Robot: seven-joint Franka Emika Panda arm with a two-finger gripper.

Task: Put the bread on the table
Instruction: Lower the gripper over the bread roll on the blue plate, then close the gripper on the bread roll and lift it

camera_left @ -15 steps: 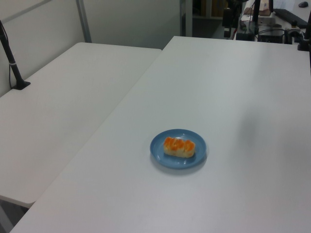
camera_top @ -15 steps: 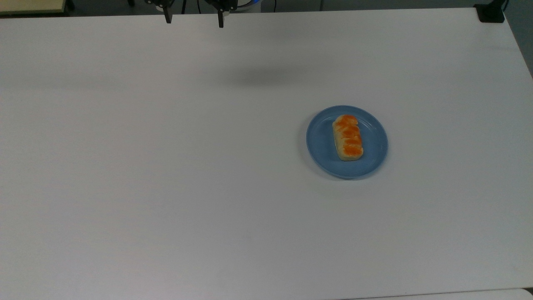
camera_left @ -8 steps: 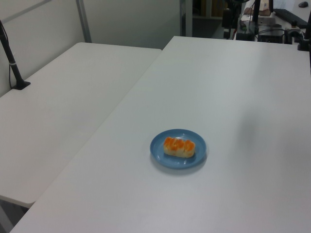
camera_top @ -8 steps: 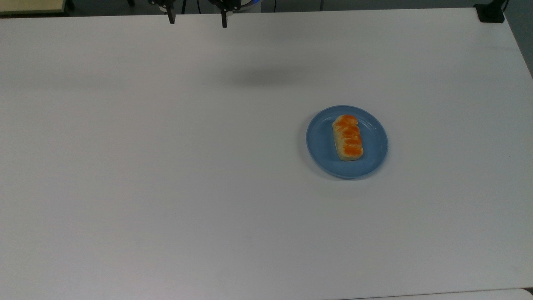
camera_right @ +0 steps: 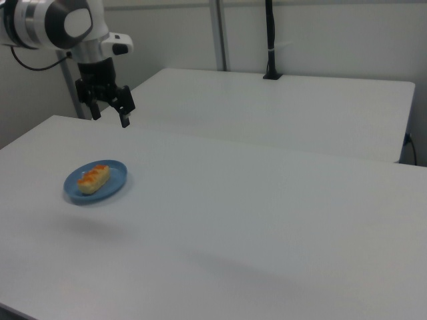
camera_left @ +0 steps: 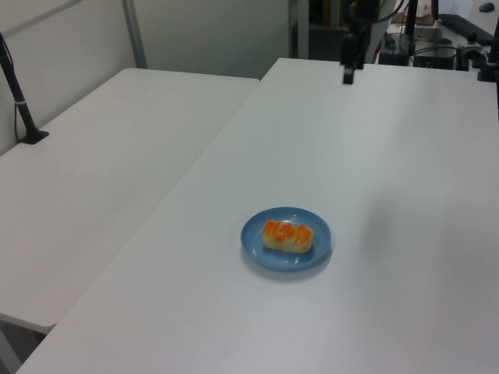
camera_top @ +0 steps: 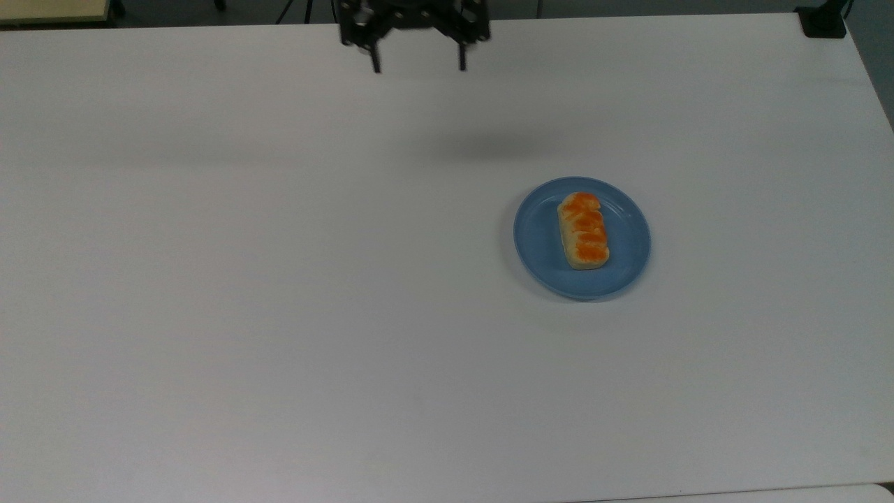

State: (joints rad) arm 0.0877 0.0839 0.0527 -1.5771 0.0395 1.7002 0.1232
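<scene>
Bread: small oblong loaf, orange-brown segmented top, pale sides; lies flat on the blue plate, roughly centred, long axis running up-down in the top view. Also seen in the left view and the right view.
Blue plate: round, rests on the table, toward the top view's right of centre.
Table: plain white top; a second white table abuts it on the left view's left.
Gripper: hangs in the air over the table's far edge in the top view, well apart from the plate. Fingers spread wide, holding nothing.
Shadow: soft dark patch on the table below the gripper.
</scene>
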